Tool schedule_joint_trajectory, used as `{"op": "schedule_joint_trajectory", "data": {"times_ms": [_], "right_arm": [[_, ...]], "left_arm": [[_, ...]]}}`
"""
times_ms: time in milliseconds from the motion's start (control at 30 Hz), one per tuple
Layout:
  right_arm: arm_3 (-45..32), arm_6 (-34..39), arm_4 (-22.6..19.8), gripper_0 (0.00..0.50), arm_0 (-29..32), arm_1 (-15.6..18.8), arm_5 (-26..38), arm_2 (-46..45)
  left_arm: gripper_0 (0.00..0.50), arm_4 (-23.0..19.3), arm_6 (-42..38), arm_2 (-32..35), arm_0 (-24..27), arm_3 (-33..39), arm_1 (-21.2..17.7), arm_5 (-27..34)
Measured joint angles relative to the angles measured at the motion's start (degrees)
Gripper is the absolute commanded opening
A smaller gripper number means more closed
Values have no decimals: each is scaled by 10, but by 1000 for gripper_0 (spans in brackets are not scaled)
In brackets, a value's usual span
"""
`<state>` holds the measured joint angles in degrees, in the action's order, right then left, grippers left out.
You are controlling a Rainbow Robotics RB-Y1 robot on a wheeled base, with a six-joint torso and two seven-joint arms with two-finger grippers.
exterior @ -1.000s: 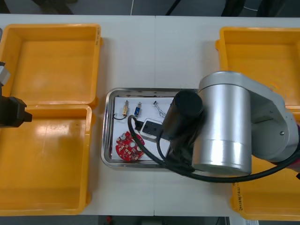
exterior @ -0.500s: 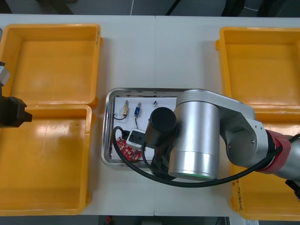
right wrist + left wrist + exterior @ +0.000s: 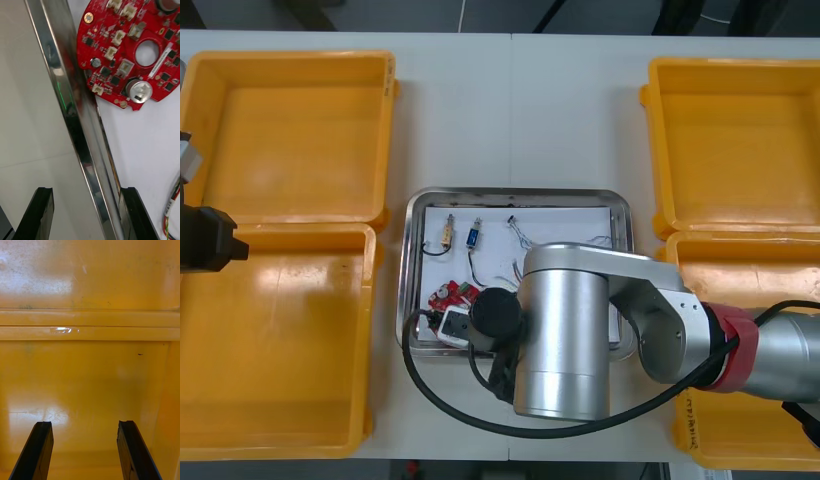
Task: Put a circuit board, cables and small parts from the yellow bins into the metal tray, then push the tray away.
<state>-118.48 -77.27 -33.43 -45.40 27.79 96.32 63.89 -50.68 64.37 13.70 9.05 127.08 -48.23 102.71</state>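
**Right gripper (image 3: 84, 195) astride the tray (image 3: 63, 86) rim**

It stands open, one finger over the table (image 3: 26, 93), the other inside the tray. The board (image 3: 99, 52) lies in the tray, against that rim. The left gripper (image 3: 84, 427) hangs open over a left bin (image 3: 90, 371).

Light table (image 3: 480, 120), seam down its middle, dark floor (image 3: 610, 12) beyond far edge

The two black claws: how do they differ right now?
The right claw straddles the rim of the shiny metal tray, one finger outside, one inside, near the round red circuit board. The left claw hangs over the yellow bins, with nothing between its fingers. Both are open.
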Motion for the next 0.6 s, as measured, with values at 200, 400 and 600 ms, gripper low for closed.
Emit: {"op": "schedule_joint_trajectory", "data": {"times_ms": [200,400,600], "right_arm": [[19,0,15,500,0,-12,-1,20],[44,0,32,500,0,-29,-6,29],[57,0,62,500,-1,-32,-25,48]], "left_arm": [[500,0,0,0,0,0,0,0],[500,0,0,0,0,0,0,0],[500,0,0,0,0,0,0,0]]}}
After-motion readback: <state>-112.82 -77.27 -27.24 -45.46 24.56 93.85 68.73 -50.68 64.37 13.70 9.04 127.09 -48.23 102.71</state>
